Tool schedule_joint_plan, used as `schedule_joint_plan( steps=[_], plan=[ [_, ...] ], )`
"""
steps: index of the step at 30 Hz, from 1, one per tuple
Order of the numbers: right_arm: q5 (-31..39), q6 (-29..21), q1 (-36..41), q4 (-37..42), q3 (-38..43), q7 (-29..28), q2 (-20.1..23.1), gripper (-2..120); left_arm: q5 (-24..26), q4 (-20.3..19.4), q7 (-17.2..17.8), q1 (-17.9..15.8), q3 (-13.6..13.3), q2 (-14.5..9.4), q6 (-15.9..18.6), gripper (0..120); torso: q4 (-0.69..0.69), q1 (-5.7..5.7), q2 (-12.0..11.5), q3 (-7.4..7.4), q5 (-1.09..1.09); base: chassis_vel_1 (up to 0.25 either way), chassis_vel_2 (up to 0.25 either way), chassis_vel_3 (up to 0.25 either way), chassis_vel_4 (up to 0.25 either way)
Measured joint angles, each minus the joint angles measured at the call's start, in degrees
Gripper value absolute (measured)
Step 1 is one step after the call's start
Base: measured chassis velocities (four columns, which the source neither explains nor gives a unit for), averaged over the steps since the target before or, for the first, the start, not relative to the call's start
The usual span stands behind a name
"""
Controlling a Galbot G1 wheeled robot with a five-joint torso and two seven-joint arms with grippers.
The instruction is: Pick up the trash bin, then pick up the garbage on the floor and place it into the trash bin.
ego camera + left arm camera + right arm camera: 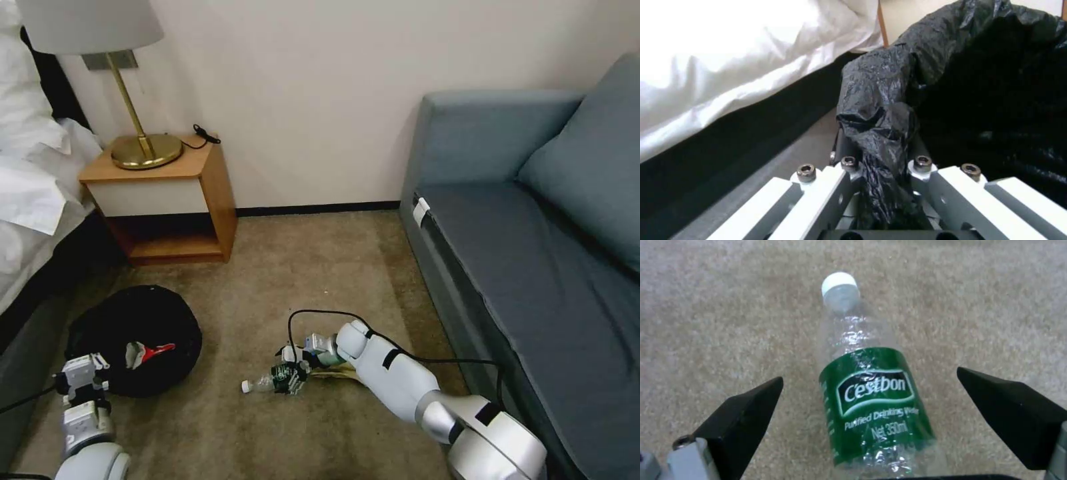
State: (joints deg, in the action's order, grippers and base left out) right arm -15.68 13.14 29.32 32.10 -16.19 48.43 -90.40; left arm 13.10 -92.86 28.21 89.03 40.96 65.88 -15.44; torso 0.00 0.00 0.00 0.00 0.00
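A Galbot G1 works a hotel-room carpet [300, 267] between a bed [33, 200] and a grey-blue sofa [533, 253]. Its right hand [288, 377] is down at floor level with its black fingers [742, 413] spread wide on either side of a clear plastic bottle [871, 396] with a green label. The bottle lies flat on the carpet, and nothing is gripped yet. In the right wrist view the bottle's long axis runs straight out from the palm, its white cap [839, 282] pointing away and its labelled body sitting between the two fingertips, a clear gap on each side. In the head view the cap end points toward the robot's left, toward the trash bin [133, 340]. A yellowish banana peel [337, 373] lies just beside the hand, partly under the forearm.

The left hand [83, 380] is at the near rim of the bin, which stands low on the carpet by the bed. Its white fingers [826, 186] are pinched on a bunched fold of the glossy black bag [880, 133] lining the bin. A red-and-white wrapper [150, 351] already lies inside.

Judging from this, the bottle pickup is the step in hand: the fingers straddle the body across its width, so closing should catch it at the label. The right arm is plainly the nearer one, and the bin waits well apart to its left.
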Motion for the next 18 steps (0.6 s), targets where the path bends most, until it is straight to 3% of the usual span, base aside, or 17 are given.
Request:
schedule_joint_plan(
  steps=[12,18],
  plan=[
    [-4.8,1.5,-1.0,-5.6,1.2,-1.7,-1.8,99,-0.3,0.2,-0.1,0.0,-0.3,0.8,-0.2,7,0.00,0.00,0.0,0.00,0.00,0.000,0.000,0.000,0.000],
    [-6.1,2.0,-0.8,-6.1,1.6,-1.9,-1.8,79,-0.3,0.4,-0.1,0.2,-0.2,0.8,-0.6,7,0.01,0.00,0.0,0.00,0.00,0.000,0.000,0.000,0.000]
  ],
)
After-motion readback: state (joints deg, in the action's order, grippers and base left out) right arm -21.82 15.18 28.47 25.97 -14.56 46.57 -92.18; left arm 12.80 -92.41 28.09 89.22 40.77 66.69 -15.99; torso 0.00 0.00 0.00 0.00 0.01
